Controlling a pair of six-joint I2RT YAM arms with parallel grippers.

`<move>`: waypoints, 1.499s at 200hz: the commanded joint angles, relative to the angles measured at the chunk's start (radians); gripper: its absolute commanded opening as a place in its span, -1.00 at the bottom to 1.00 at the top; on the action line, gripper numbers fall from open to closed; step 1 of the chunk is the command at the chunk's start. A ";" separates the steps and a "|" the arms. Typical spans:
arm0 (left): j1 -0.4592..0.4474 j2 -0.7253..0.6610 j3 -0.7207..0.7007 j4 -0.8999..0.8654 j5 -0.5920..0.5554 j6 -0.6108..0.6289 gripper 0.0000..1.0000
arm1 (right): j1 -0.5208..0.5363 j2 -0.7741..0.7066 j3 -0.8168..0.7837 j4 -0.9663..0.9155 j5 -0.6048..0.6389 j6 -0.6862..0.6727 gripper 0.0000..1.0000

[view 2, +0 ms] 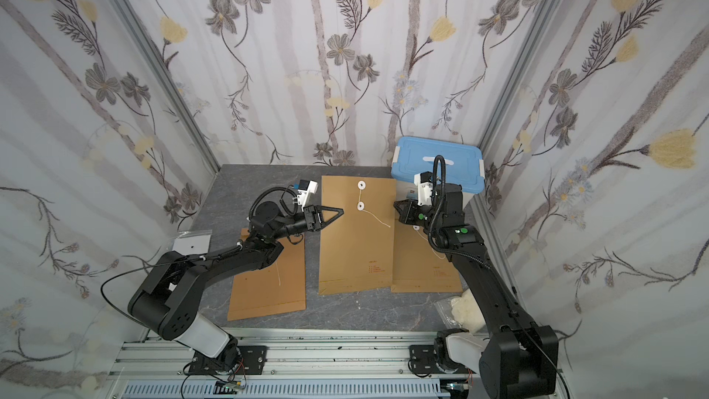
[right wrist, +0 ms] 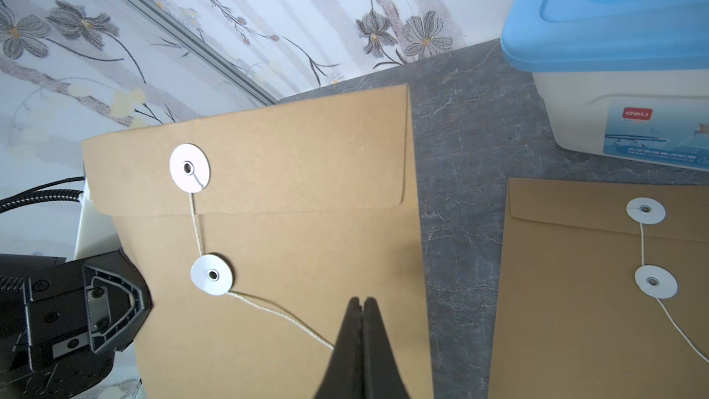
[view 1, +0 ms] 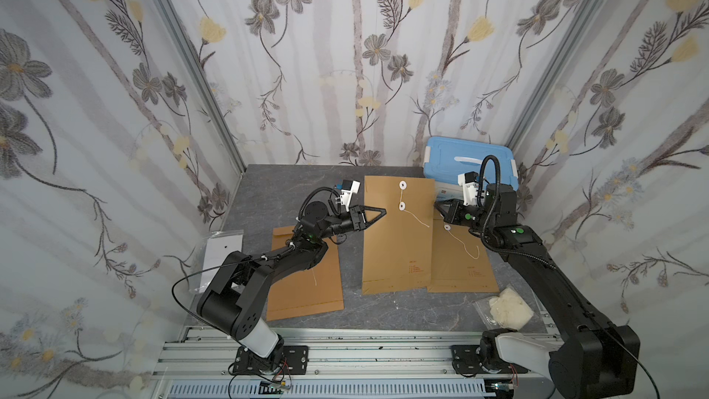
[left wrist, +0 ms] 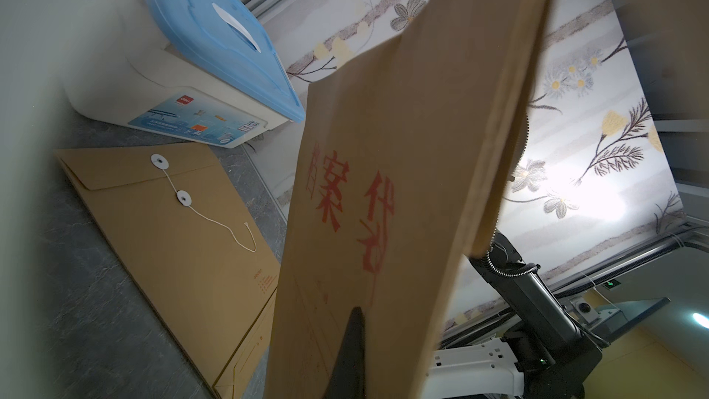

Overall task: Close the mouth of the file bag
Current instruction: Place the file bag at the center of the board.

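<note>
The middle file bag (view 1: 397,247) is up off the grey table (view 1: 383,312), hanging between the two arms. Its long side runs away from the arm bases and its mouth is at the far end. The flap (right wrist: 268,170) is folded down over the mouth. A white string (right wrist: 276,308) runs from the disc on the flap (right wrist: 190,166) to the disc below it (right wrist: 211,275), then trails off loose across the face.

The left pincer (view 1: 383,211) reaches in over the bag's left edge at about the height of the lower disc and is clenched on it. From its wrist camera, one dark finger (left wrist: 353,347) lies against the bag's printed underside, which slants up over the table.

The right pincer (right wrist: 360,301) is at the bag's right edge, across from the left one. Its fingers are pressed tight together over the brown face. The string passes behind one finger there, and I cannot tell whether it is pinched.

A second bag (view 1: 307,282) lies flat under the left arm. A third (view 1: 460,262) lies flat on the right, partly under the raised bag's edge. A box with a blue lid (view 1: 468,155) sits in the far right corner.
</note>
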 commanded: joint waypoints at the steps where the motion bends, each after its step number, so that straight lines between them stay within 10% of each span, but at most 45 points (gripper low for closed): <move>1: 0.007 -0.023 -0.014 -0.118 -0.015 0.088 -1.00 | -0.002 0.015 -0.022 0.015 -0.017 -0.007 -0.92; 85: 0.087 0.091 -0.073 -0.247 -0.066 0.131 -1.00 | 0.041 0.141 -0.078 -0.033 -0.018 -0.041 -0.18; 209: 0.090 0.226 0.050 -0.691 -0.239 0.296 -0.87 | 0.136 0.284 -0.052 -0.020 0.028 -0.047 -0.06; 300: 0.086 0.222 0.131 -0.890 -0.313 0.337 0.52 | 0.137 0.275 -0.046 -0.030 0.033 -0.056 -0.06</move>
